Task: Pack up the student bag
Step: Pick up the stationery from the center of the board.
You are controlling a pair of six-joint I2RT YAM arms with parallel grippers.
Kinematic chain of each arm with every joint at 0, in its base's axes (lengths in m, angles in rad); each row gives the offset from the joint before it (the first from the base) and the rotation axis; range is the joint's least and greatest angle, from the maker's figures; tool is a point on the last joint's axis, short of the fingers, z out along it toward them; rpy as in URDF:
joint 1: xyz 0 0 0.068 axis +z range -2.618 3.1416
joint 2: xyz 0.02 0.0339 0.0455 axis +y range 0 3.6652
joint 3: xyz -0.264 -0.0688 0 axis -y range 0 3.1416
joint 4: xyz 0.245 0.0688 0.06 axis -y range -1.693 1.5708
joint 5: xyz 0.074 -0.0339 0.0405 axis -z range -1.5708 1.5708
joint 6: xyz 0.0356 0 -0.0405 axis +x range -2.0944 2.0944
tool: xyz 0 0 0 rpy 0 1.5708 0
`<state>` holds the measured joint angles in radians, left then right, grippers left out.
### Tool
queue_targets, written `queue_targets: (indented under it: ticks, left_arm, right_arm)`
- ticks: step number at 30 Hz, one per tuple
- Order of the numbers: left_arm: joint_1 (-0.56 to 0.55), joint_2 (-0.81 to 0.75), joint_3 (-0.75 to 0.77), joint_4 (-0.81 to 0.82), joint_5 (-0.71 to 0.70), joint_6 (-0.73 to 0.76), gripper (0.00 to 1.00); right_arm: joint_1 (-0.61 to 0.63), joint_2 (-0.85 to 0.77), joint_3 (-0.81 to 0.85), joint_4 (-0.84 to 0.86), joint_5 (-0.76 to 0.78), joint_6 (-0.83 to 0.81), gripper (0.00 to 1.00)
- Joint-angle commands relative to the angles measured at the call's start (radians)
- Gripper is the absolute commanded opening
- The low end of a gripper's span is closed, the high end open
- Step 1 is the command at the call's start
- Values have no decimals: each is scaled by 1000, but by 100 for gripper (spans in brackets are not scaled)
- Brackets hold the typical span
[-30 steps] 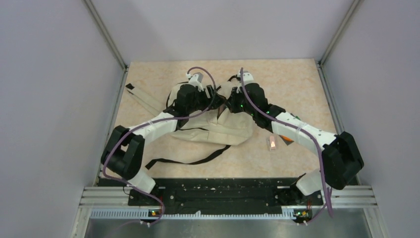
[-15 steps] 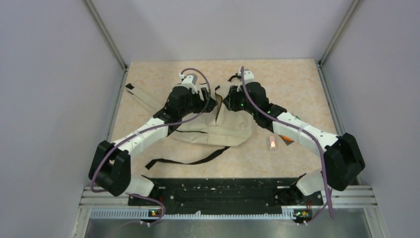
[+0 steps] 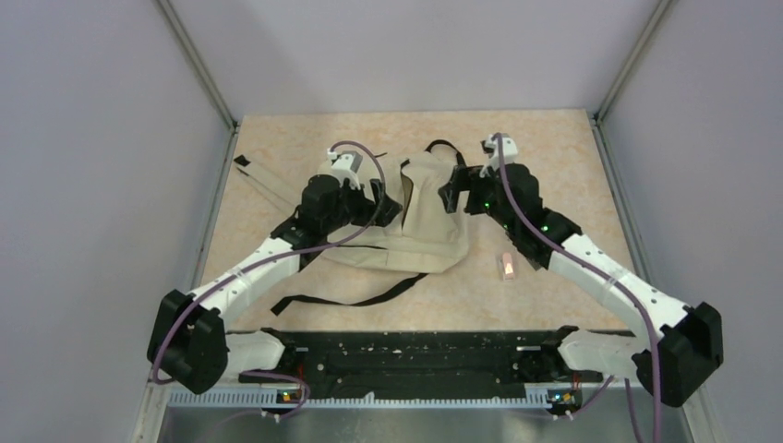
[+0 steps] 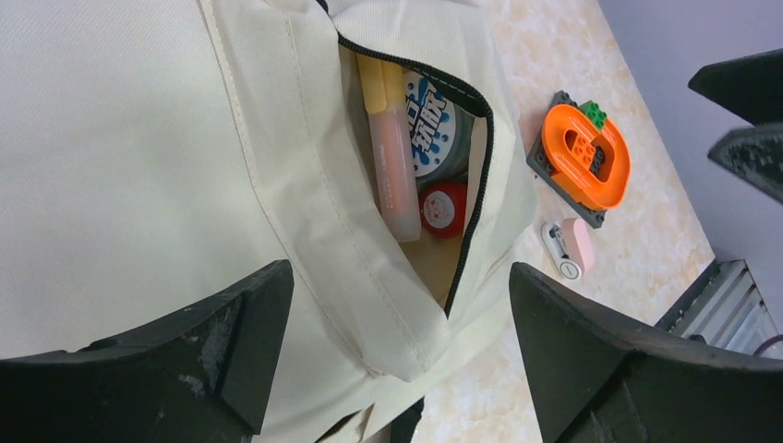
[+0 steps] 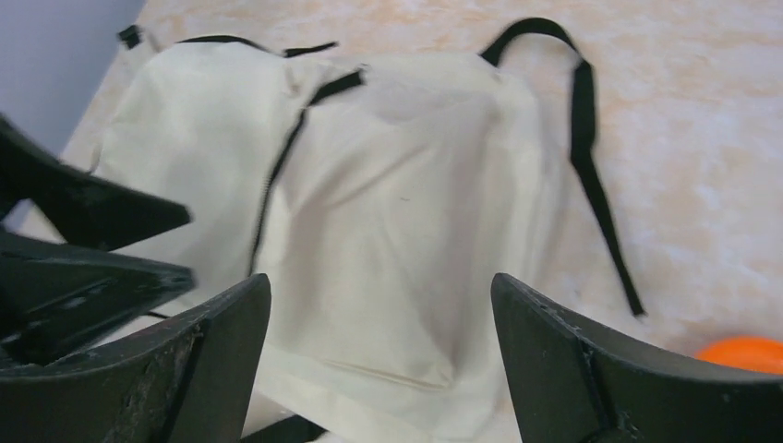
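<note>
The student bag (image 3: 427,208) lies flat at the middle of the worktop (image 3: 554,157), between the two arms, with its black straps trailing toward the near edge. The left pincer (image 4: 399,272) hangs above it with fingers spread wide and nothing between them. The right pincer (image 5: 380,281) is likewise spread and empty over the bag's far end. The left wrist view shows a zipped pocket (image 4: 462,240) gaping open. Inside it are an orange marker (image 4: 392,157), a round tin (image 4: 434,129) with blue lettering and a small red round item (image 4: 443,208). The open mouth appears left so for further loading. An orange toy (image 4: 584,157) on a grey base and a small pink item (image 4: 572,247) lie on the worktop just beside the bag, not yet packed. Judged status: packing part done.
</note>
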<state>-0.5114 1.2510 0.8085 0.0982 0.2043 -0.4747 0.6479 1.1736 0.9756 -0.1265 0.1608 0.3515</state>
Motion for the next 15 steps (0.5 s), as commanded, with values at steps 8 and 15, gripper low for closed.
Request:
queue_targets:
  ticks: [8, 15]
  left_arm:
    - [4, -145, 46, -242, -86, 1, 95]
    - [4, -163, 154, -463, -61, 54, 96]
  right_arm:
    - [-258, -154, -227, -298, 14, 101, 89]
    - [-260, -134, -330, -383, 61, 157, 88]
